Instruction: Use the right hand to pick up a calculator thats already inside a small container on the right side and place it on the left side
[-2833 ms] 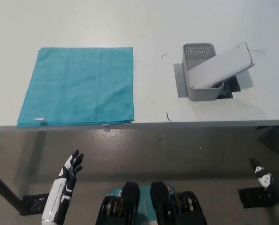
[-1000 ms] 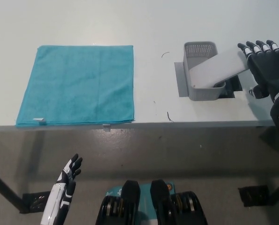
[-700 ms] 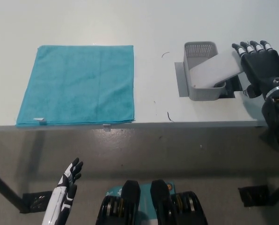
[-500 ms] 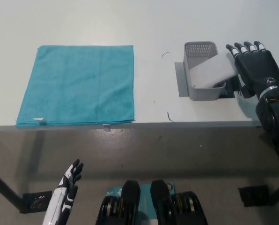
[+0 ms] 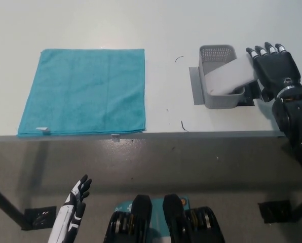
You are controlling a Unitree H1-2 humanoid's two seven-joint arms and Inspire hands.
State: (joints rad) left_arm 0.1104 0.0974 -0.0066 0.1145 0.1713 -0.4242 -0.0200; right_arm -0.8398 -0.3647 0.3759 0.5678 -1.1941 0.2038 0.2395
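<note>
My right hand [image 5: 273, 68] is spread wide and holds nothing, next to the calculator [image 5: 230, 77] leaning out of the basket [image 5: 218, 99] (easy to grab there). My left hand [image 5: 75, 205] rests low.

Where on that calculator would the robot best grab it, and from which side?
Probably the raised end of the calculator, which sticks out over the right rim of the basket. It leans tilted, its lower end down inside, so only that end is free. Come from the right, where the open right hand already is.
</note>
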